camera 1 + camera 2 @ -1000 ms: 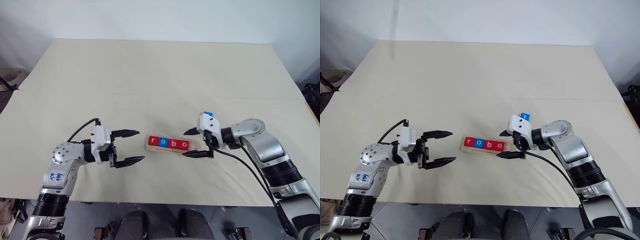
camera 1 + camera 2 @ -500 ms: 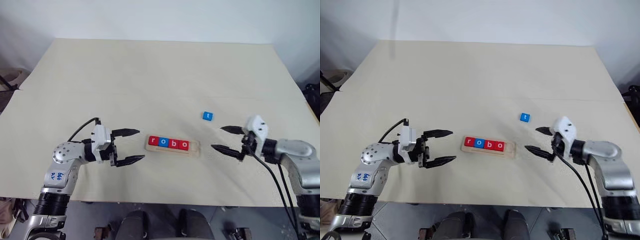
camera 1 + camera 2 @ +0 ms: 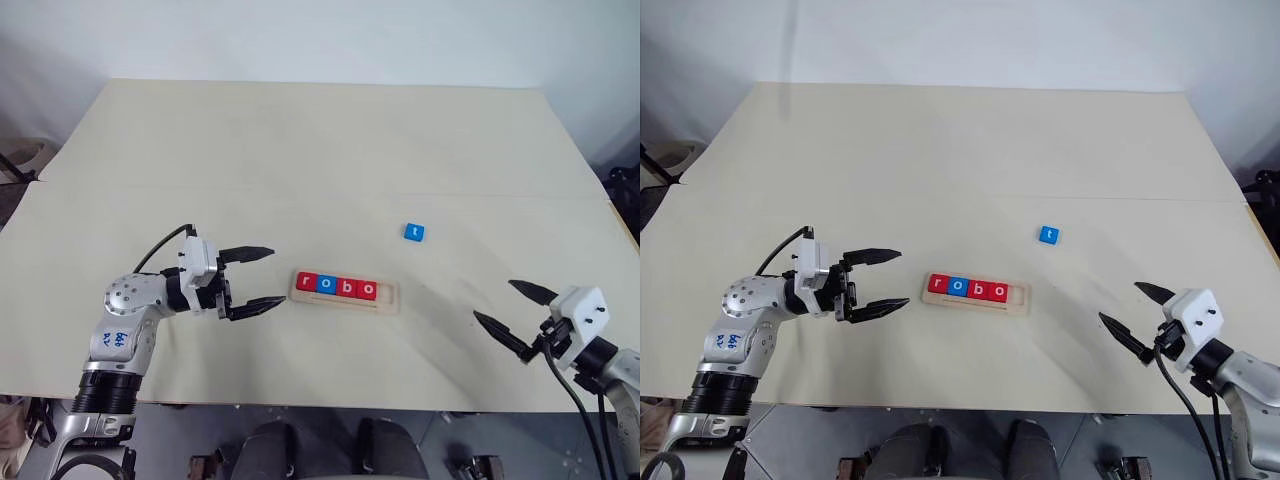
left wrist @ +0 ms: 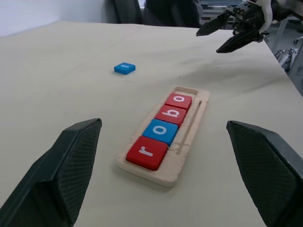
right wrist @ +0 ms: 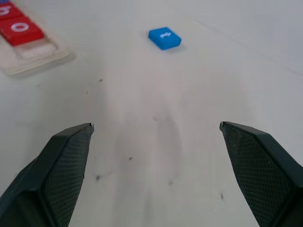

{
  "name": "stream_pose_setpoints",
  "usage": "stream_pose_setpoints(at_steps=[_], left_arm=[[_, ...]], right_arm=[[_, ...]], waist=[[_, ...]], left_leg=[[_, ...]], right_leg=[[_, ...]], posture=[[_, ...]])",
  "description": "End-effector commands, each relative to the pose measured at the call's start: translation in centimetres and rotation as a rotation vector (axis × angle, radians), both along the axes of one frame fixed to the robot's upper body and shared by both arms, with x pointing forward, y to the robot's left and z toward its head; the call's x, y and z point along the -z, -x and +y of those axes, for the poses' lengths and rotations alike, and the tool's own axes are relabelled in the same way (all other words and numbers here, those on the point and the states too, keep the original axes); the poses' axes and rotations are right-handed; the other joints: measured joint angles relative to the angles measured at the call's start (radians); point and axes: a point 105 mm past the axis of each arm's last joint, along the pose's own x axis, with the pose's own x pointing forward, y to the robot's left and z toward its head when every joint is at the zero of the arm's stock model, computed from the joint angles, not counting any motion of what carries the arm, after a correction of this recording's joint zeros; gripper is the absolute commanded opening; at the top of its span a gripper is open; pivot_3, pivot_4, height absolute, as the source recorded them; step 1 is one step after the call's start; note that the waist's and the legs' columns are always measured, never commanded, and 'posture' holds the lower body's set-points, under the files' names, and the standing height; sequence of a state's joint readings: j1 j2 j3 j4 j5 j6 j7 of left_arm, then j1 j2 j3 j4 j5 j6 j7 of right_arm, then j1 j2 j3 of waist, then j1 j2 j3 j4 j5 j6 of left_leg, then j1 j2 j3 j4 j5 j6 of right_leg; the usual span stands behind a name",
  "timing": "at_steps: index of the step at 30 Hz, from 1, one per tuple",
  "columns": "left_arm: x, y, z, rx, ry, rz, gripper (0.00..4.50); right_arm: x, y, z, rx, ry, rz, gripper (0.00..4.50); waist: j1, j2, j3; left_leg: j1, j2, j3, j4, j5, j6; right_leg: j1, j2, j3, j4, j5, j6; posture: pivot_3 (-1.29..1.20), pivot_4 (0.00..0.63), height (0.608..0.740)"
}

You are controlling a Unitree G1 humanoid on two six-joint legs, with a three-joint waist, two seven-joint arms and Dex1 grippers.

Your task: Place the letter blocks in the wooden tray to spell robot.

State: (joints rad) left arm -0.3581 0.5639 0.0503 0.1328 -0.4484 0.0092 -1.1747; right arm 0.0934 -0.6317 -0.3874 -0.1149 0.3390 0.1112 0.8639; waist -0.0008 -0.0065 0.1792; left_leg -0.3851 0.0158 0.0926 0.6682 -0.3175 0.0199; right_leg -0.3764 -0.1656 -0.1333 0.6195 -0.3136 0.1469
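Beige desk (image 3: 300,150): wooden tray (image 3: 345,298) holds r-o-b-o; blue t block (image 3: 415,232) lies apart, far-right. Left tool (image 3: 255,279) and right tool (image 3: 514,315) gape empty.

Pale raw-wood tray (image 4: 189,142), smooth glossy plastic blocks (image 4: 161,131), matt table (image 3: 300,150).
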Motion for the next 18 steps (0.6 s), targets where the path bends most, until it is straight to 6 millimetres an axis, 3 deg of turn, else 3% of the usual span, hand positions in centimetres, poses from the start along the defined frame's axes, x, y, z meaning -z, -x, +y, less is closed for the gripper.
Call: stream_pose_setpoints(at_steps=[1, 9, 14, 18], left_arm=[[-0.8, -0.1, -0.4, 0.015, 0.003, -0.044, 4.5], [-0.9, 0.2, -0.5, 0.015, 0.006, -0.05, 4.5], [-0.9, 0.6, -0.5, 0.003, 0.011, -0.055, 4.5], [-0.9, 0.9, -0.4, -0.012, 0.016, -0.058, 4.5]], right_arm=[[-1.4, -1.6, 2.0, -0.005, -0.071, 0.022, 4.47], [-2.5, -7.4, 6.3, 0.072, -0.141, 0.19, 4.47], [-2.7, -11.2, 7.1, 0.288, -0.171, 0.215, 4.47], [-2.2, -12.6, 7.6, 0.424, -0.195, 0.219, 4.47]], waist=[[-0.001, 0.0, 0.0], [0.002, 0.0, 0.0], [-0.001, 0.0, 0.0], [-0.002, 0.0, 0.0]], left_leg=[[0.0, 0.0, 0.0, 0.0, 0.0, 0.0], [-0.001, 0.0, -0.001, 0.0, 0.0, 0.0], [-0.002, 0.0, -0.001, 0.001, 0.0, 0.0], [-0.002, 0.0, -0.001, 0.0, 0.0, 0.0]], right_leg=[[0.0, 0.0, 0.0, 0.0, 0.0, 0.0], [0.0, 0.0, -0.001, 0.0, 0.0, 0.0], [-0.001, 0.0, -0.001, 0.0, 0.0, 0.0], [-0.001, 0.0, -0.001, 0.0, 0.0, 0.0]], posture=[[0.0, 0.15, 0.74], [0.0, 0.15, 0.74], [0.0, 0.15, 0.74], [0.0, 0.15, 0.74]])
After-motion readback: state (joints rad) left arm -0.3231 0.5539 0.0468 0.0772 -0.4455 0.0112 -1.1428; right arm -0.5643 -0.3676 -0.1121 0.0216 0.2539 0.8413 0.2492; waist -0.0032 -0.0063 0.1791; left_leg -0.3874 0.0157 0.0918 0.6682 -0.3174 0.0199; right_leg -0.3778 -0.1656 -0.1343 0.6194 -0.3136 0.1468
